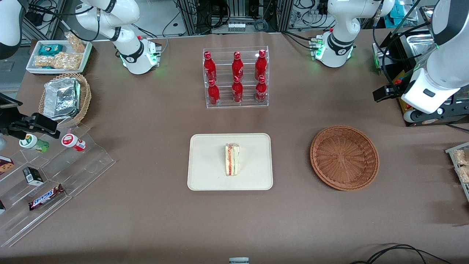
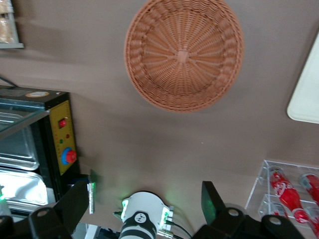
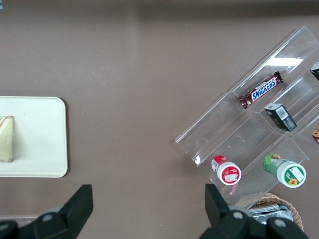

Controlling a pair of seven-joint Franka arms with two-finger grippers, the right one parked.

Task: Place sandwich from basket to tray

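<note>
The sandwich [image 1: 232,159] stands on its edge in the middle of the cream tray [image 1: 205,168], and it also shows in the right wrist view [image 3: 6,138] on the tray [image 3: 40,134]. The reddish-brown basket [image 1: 344,157] lies beside the tray toward the working arm's end and holds nothing; it also shows in the left wrist view [image 2: 184,52], with a tray corner [image 2: 306,94]. My left gripper [image 1: 384,94] is raised above the table, farther from the front camera than the basket. It is open and holds nothing [image 2: 149,199].
A clear rack of red bottles [image 1: 236,77] stands farther from the front camera than the tray. A black appliance [image 2: 35,144] sits by the working arm. A clear snack stand [image 1: 47,176], a tan basket with foil [image 1: 64,98] and a white snack tray [image 1: 58,55] lie toward the parked arm's end.
</note>
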